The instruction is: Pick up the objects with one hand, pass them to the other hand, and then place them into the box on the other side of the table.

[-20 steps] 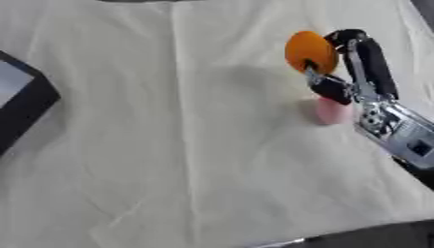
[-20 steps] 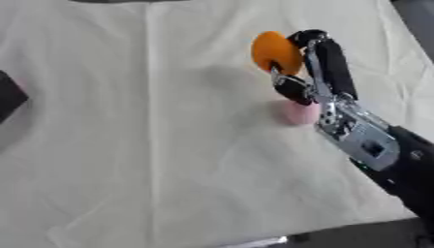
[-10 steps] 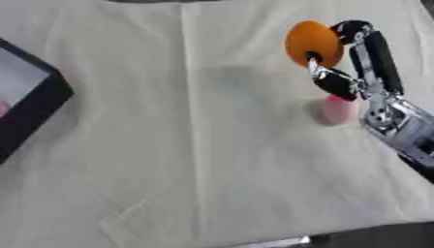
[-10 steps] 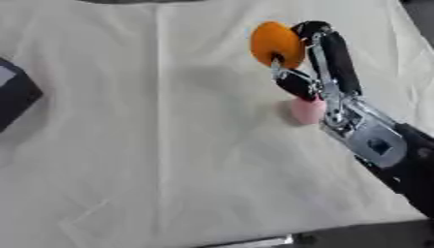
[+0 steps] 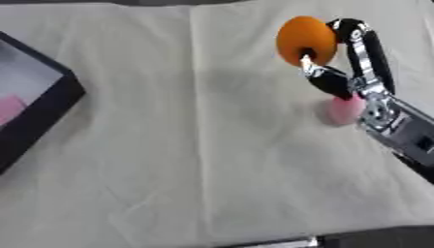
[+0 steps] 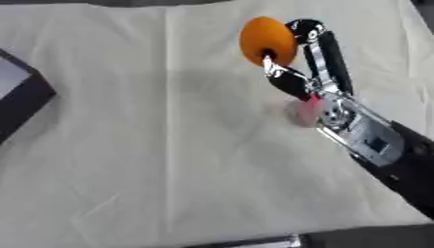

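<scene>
One hand shows, the robot's right hand (image 5: 343,72), reaching in from the right side with its fingers and thumb curled round an orange ball (image 5: 306,40). It holds the ball up over the far right part of the table (image 5: 169,145), which is covered with a cream cloth (image 5: 212,184) creased down the middle. Below the hand, just beside the wrist, a small pink thing (image 5: 343,110) lies on the cloth; its shape is too blurred to tell. At the left edge stands a black box (image 5: 38,121) with a pale floor, well apart from the ball, and something pink (image 5: 8,109) lies inside it near the edge of the view. No left hand appears in either view.
</scene>
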Available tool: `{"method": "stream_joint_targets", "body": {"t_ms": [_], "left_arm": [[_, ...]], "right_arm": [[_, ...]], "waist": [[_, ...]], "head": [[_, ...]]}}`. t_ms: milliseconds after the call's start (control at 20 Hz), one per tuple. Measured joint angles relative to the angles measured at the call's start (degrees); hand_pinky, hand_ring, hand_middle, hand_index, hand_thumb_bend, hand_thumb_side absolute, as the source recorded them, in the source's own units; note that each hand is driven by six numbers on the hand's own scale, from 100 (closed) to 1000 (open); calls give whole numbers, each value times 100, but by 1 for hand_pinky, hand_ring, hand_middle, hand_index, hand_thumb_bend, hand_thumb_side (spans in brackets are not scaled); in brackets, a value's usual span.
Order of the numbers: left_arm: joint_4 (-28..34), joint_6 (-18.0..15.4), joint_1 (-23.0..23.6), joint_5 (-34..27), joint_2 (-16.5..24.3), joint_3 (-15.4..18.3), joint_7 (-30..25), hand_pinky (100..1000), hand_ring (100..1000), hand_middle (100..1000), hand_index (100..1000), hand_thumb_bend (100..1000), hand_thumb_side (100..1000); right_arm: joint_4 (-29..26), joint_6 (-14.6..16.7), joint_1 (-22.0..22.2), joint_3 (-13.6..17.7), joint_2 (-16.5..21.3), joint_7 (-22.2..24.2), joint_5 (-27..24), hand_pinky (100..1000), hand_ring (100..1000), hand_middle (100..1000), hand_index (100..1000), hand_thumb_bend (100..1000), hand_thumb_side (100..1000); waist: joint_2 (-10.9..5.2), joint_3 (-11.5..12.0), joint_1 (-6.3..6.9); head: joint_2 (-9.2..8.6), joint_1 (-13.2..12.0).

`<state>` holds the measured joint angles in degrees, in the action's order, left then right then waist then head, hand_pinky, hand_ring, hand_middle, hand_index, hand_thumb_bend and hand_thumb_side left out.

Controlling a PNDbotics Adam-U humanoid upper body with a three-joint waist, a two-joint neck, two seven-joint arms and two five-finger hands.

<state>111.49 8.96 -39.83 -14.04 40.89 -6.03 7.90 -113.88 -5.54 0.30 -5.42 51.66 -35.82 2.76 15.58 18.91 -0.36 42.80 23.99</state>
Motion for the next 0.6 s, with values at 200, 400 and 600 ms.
{"method": "stream_joint_targets", "body": {"t_ms": [200, 400, 600], "left_arm": [[44, 199, -429, 139, 36, -320, -417, 941, 654, 700, 710, 100, 542], [41, 372, -806, 310, 34, -730, -859, 939, 663, 712, 742, 100, 543], [-128, 525, -1103, 547, -17, -1198, -1348, 940, 675, 724, 761, 105, 552]], "right_arm": [[0, 24, -79, -84, -20, 66, -34, 674, 701, 499, 601, 100, 100], [0, 156, -150, -167, -50, 100, -50, 673, 701, 498, 598, 100, 100], [0, 302, -239, -243, -82, 100, -49, 674, 700, 498, 597, 100, 100]], "waist": [[-1, 77, 18], [-7, 114, 34], [-15, 120, 61]], "head": [[1, 32], [1, 39], [1, 30]]}}
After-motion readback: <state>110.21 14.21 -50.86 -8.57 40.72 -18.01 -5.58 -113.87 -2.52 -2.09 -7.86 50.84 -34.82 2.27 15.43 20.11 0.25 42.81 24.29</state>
